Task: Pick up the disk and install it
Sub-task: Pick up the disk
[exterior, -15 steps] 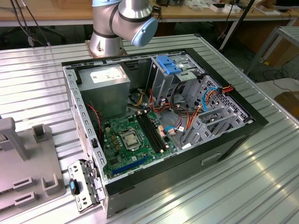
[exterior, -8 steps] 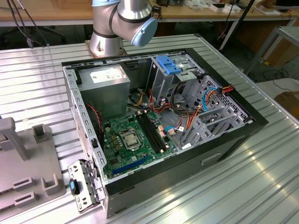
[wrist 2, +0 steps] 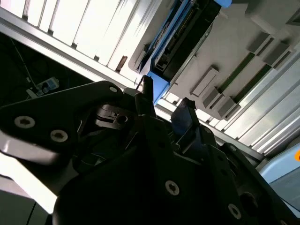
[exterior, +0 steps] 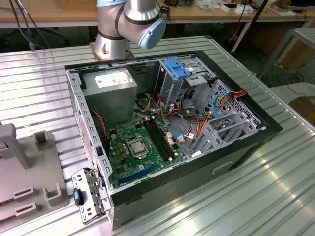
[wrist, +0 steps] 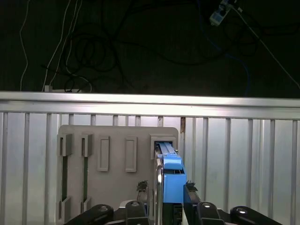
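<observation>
The disk (wrist: pixel 172 171) stands on edge in an outermost slot of the grey holder (wrist: pixel 117 138), which lies on the counter (wrist: pixel 243 164). The end effector (wrist: pixel 165 188) straddles the disk's free end; I cannot tell whether it clamps the disk.

The ribbed silver aluminium bench (exterior: pixel 280 196) shows bright and dull stripes all along. The open steel computer case (exterior: pixel 172 187) is black. Inside there's a green circuit board (exterior: pixel 130 150), a plain grey metal box with a white label (exterior: pixel 110 88), a bright blue ribbed plastic latch piece (exterior: pixel 178 68), and red, orange and blue cables (exterior: pixel 219 101). The silver robot arm (exterior: pixel 110 29) has pale blue joint caps. In the first wrist view, the flat disk (wrist: pixel 172 176) is grey metal edged in vivid blue, the slotted plastic fixture plate (wrist: pixel 117 136) is matte pale grey, and the claw (wrist: pixel 165 190) is black.
</observation>
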You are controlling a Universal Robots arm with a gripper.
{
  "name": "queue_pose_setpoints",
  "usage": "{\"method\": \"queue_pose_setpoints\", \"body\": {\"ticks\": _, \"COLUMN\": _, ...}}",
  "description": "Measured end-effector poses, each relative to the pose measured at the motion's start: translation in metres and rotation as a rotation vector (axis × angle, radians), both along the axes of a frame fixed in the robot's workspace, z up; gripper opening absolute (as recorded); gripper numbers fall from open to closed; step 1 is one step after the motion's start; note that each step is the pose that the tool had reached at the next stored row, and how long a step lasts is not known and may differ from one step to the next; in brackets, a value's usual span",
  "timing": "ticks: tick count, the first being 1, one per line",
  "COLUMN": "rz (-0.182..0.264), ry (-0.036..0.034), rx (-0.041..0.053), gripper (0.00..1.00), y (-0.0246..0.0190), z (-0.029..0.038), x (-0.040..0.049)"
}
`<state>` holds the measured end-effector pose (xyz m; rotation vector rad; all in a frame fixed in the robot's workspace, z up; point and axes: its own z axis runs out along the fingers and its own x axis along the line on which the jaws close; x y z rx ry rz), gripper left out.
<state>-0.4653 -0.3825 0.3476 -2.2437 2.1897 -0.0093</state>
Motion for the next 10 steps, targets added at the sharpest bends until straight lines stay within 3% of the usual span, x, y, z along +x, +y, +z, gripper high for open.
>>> {"method": "queue_pose_setpoints", "body": {"ticks": 1, "rz": 0.0, "ry": -0.0018, "rx": -0.0001, "gripper": 0.48, "y": 0.0, "z": -0.0013, "x": 0.0}}
{"method": "queue_pose_setpoints", "body": {"ticks": 5, "rz": 0.0, "ry": -0.01, "rx": 0.0, "gripper": 0.48, "y": 0.0, "z": -0.0069, "x": 0.0}}
{"method": "queue_pose_setpoints", "body": {"ticks": 7, "rz": 0.0, "ry": -0.0187, "rx": 0.0, "gripper": 0.48, "y": 0.0007, "z": -0.0095, "x": -0.0004}}
{"method": "queue_pose_setpoints", "body": {"ticks": 10, "rz": 0.0, "ry": -0.0195, "rx": 0.0015, "gripper": 0.48, "y": 0.0028, "z": -0.0113, "x": -0.0022}}
